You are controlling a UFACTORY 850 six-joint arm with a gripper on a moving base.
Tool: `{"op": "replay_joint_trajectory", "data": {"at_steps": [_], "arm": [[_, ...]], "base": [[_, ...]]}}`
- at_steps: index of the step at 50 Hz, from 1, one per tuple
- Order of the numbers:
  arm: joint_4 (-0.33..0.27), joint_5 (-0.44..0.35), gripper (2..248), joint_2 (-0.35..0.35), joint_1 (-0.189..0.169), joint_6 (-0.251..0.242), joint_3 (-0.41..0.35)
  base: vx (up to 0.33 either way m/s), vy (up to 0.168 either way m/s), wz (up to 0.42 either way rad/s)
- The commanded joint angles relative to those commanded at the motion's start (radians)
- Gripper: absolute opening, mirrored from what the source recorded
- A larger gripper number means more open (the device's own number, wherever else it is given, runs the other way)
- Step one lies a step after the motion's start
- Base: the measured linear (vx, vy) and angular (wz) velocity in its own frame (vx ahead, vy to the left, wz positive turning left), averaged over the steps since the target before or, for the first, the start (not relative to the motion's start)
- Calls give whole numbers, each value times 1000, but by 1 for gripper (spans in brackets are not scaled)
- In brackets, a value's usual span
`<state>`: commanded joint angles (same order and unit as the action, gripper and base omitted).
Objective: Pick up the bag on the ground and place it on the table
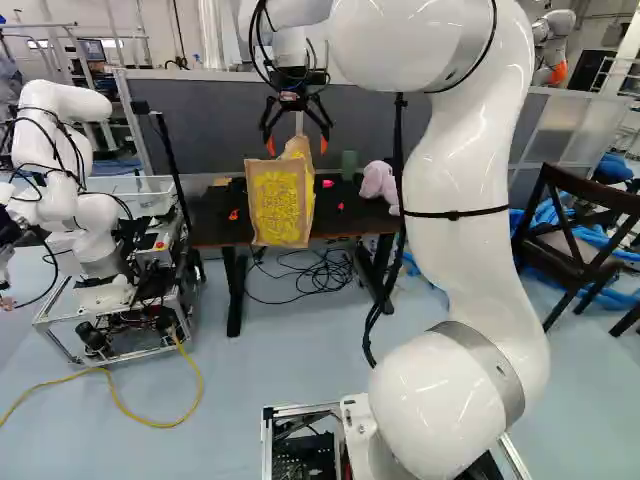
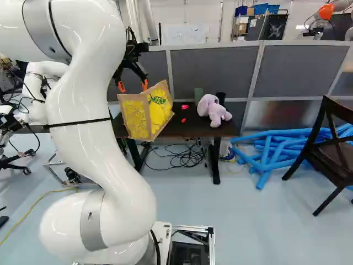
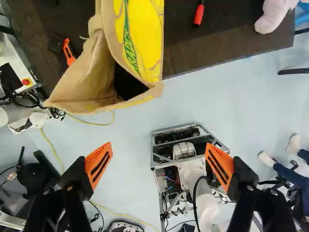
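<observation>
bright, even indoor light, glossy glare on the white arm (image 1: 462, 200); soft sheen on the floor (image 2: 265, 221)

The paper bag (image 1: 278, 205) is crowding the desk's (image 1: 342, 231) front edge, left of its middle, with an orange-handled tool (image 3: 69, 52) lying by the left end. Above low red pieces (image 2: 185, 107), a passage is opening between bag and plush toy (image 2: 214, 110), which is blocking the right end. A grey partition (image 2: 212, 69) is rising behind. Open room is separating the gripper (image 1: 296, 148) from the bag's mouth
</observation>
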<state>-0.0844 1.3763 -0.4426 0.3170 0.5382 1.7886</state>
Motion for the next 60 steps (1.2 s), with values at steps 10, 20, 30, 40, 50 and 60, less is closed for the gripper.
{"op": "replay_joint_trajectory", "data": {"at_steps": [10,20,30,40,50,60], "arm": [[0,0,247,0,0,0,0],[0,0,247,0,0,0,0],[0,0,247,0,0,0,0],[0,0,247,0,0,0,0],[0,0,247,0,0,0,0],[0,0,247,0,0,0,0]], "base": [[-126,26,-4],[-94,1,6],[-80,1,4],[-65,0,5],[-2,0,0],[0,0,0]]}}
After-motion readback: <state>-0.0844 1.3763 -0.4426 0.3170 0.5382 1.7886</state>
